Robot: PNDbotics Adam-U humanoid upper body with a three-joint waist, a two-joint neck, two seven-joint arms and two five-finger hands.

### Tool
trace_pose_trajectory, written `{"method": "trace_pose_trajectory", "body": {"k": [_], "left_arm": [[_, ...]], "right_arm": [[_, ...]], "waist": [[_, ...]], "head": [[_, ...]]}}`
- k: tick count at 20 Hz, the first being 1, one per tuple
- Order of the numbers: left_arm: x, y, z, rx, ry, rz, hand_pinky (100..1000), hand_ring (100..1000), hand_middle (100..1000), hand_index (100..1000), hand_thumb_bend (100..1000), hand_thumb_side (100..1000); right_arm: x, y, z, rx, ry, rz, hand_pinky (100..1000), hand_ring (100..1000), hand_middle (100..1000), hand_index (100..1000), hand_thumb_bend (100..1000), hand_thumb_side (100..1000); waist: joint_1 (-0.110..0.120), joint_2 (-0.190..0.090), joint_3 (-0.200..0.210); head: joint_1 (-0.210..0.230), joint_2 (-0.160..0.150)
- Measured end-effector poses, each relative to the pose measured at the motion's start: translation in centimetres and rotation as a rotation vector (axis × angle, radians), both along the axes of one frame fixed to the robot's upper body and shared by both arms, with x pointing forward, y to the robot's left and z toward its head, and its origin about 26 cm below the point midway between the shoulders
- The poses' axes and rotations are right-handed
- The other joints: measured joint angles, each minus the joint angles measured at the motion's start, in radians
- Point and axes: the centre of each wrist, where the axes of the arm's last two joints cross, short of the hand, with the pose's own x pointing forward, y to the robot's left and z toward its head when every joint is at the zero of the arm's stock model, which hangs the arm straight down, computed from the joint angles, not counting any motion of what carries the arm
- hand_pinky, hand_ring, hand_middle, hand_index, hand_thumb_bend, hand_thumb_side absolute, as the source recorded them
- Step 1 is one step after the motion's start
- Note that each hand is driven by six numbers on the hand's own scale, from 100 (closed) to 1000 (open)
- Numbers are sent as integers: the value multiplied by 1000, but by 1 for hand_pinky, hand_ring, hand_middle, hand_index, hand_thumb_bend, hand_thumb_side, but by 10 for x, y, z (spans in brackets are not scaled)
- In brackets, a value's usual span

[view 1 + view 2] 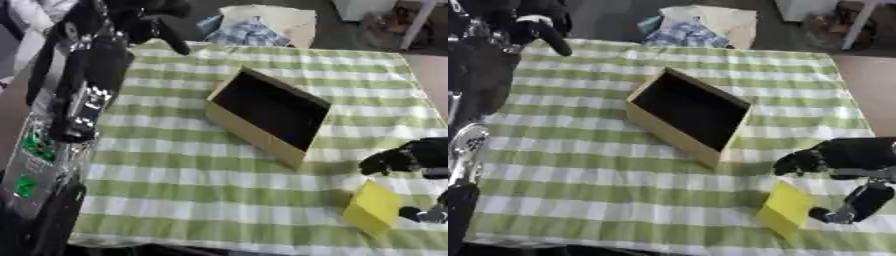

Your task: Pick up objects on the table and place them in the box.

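A yellow block (785, 209) lies tilted on the green-and-white checked cloth (605, 170) near the front right of the table. My right hand (846, 155) comes in from the right and brackets the block. Its curled fingers (794, 164) hover just above the block's top, and the thumb (846, 207) sits at its right edge. Cloth shows between fingers and block. The open cardboard box (645, 122), dark inside, stands askew at the table's middle, up and left of the block. My left hand (535, 25) is raised over the far left corner, holding nothing.
My left arm and its silver parts (79, 105) fill the left side over the table's left edge. A pile of cloth and paper (254, 27) lies beyond the far edge. The cloth's right edge (424, 95) borders brown tabletop.
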Motion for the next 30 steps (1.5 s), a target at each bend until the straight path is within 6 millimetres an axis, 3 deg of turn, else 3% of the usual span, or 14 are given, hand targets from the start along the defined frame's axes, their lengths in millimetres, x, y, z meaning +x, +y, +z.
{"method": "trace_pose_trajectory", "body": {"k": [17,22,24,25,26,27,30], "left_arm": [[0,0,-1,18,-1,-2,587,785,745,815,100,632],[0,0,-1,23,2,-3,586,785,745,814,100,633],[0,1,-1,25,2,-2,585,785,745,814,100,634],[0,1,-1,26,2,-2,585,785,745,814,100,636],[0,1,-1,27,2,-2,585,785,745,814,100,636],[0,1,-1,28,3,-2,585,785,744,812,100,636],[0,1,-1,30,3,-2,585,785,744,811,100,639]], "right_arm": [[3,6,-4,-10,-12,8,647,710,933,994,266,448],[5,9,-3,-6,-21,18,643,680,843,966,275,466],[5,10,-4,2,-22,23,655,654,756,943,281,491],[5,10,-3,6,-24,26,656,627,664,911,277,500],[5,10,-3,11,-27,29,656,624,653,906,276,501],[5,10,-3,17,-30,34,667,601,562,885,278,517],[5,11,-4,36,-39,51,684,600,538,881,272,510]], "waist": [[2,4,1],[1,4,3],[1,4,4],[1,4,4],[1,4,4],[1,4,3],[1,4,3]], "head": [[-2,0],[-4,0],[-4,0],[-4,0],[-4,0],[-4,0],[-4,0]]}}
